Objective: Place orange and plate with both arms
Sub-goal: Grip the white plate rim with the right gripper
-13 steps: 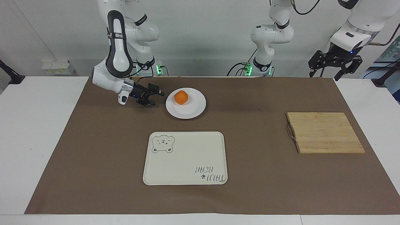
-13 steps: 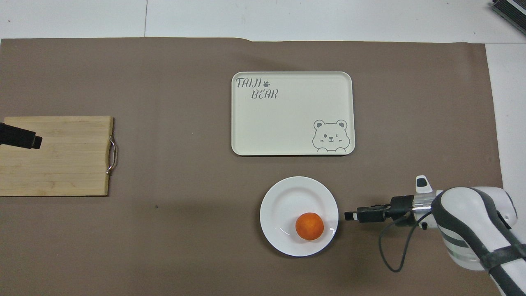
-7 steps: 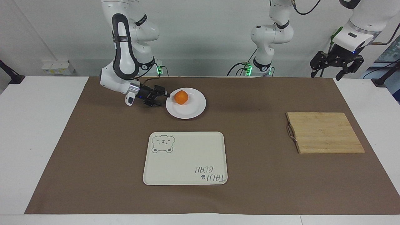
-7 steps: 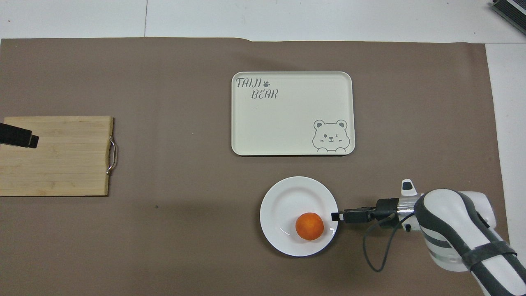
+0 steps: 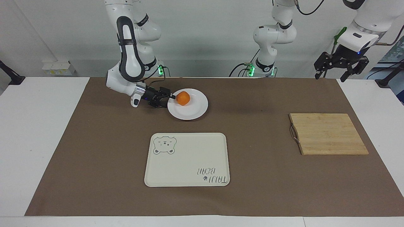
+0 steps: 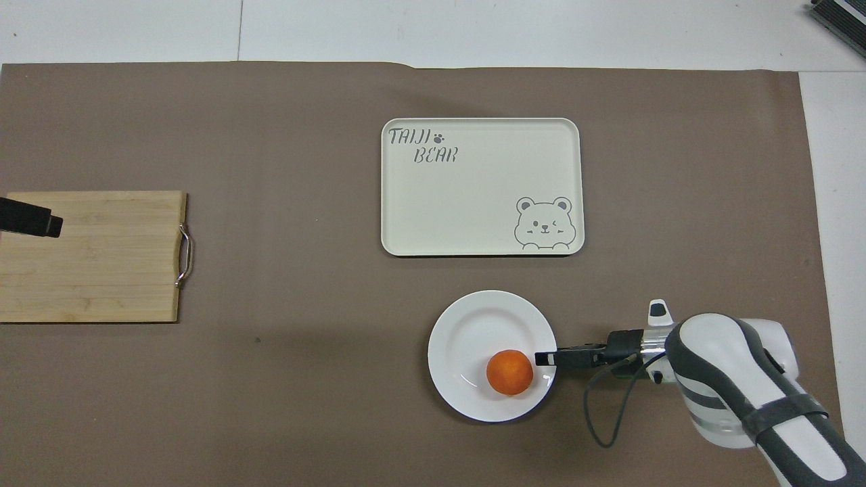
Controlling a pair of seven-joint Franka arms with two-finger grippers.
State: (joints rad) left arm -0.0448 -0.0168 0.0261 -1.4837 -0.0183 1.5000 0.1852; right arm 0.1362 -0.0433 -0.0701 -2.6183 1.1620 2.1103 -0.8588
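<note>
Facing view: orange [image 5: 182, 98] resting on white plate [image 5: 192, 111], toward the edge nearest the right arm's end of the table. Right gripper [image 5: 168, 98] low and slanting downward at the plate's rim, jaws spread wide, holding nothing, tips just over the rim and just beside the fruit; contact with the rim cannot be told. Overhead view: same right gripper [image 6: 547, 358] reaching sideways over the rim of plate [image 6: 473, 318], orange [image 6: 509, 372] just ahead of the tips. Cream bear tray [image 5: 189, 160] farther from the robots than the plate, well apart from the jaws. Left gripper [image 5: 341, 67] waiting high at the left arm's end, jaws wide, empty, wooden cutting board [image 5: 328, 134] below it and farther out.
</note>
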